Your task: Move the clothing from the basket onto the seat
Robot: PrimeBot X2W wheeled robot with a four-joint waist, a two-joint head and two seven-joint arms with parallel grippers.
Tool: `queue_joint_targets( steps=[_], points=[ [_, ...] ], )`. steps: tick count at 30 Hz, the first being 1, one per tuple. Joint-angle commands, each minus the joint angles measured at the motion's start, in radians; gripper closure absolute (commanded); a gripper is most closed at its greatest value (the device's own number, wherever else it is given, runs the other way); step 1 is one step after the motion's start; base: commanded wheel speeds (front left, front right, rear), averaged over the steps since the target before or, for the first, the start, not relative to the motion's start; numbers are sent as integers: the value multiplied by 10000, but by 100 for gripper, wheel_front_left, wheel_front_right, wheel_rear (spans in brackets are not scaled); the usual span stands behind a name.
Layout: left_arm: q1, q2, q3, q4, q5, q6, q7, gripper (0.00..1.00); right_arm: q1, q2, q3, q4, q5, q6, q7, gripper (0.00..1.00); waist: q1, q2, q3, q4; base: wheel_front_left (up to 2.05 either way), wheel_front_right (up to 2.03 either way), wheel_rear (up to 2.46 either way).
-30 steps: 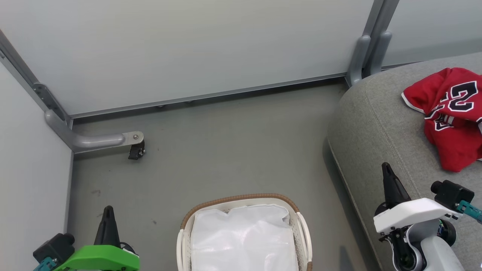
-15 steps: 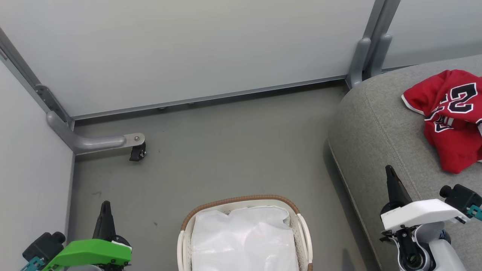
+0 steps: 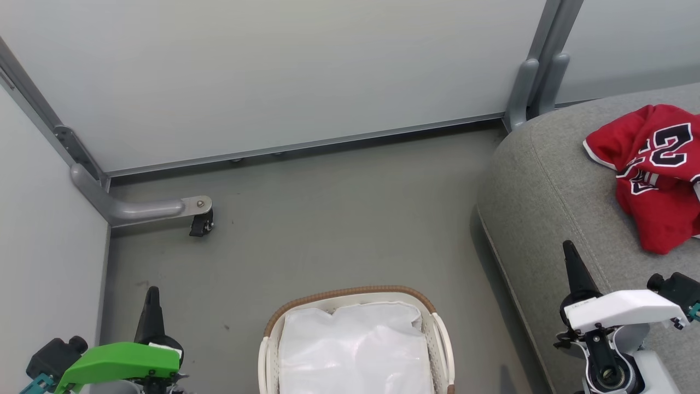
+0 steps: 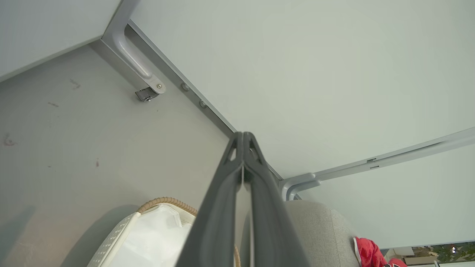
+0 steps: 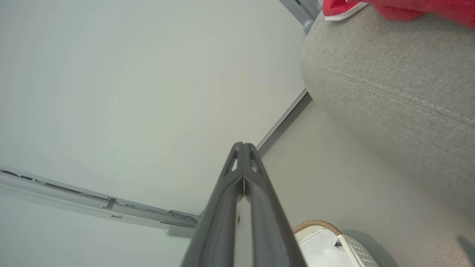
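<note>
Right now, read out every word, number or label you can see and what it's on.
"23": black-and-white number on the crumpled red jersey lying on the light-grey fabric seat; seen turned round, second digit partly creased.
No other words or labels are legible.

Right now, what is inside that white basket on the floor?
A crumpled white sheet fills the basket. Anything under it is covered, and the basket's near end runs out of the picture.

Grey floor (image 3: 328, 219), pale partition panels (image 3: 273, 71), a castered metal foot (image 3: 158, 208), white liner sheet (image 3: 355, 350).
</note>
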Motion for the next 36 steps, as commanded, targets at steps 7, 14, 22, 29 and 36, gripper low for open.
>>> queue_joint_targets(
  steps=[7,14,22,29,36],
  points=[
    [-317,72,114,-212,-946,-71,252,100,86,-77,-87,-224,961,-4,262,100,0,0,-45,14,0,0,0],
    [-346,77,154,-283,-1609,-88,439,100,131,-84,-134,-291,1660,-5,449,100,0,0,-86,26,0,0,0],
    [-400,82,199,-369,-2329,-103,637,100,186,-89,-185,-357,2411,-5,645,100,0,0,-134,40,0,0,0],
    [-450,86,243,-431,-2934,-113,802,100,243,-94,-230,-415,3041,-5,821,100,0,0,-176,52,0,0,0],
    [-480,89,285,-480,-3495,-124,967,100,288,-97,-272,-464,3621,-6,971,100,0,0,-217,64,0,0,0]
  ],
)
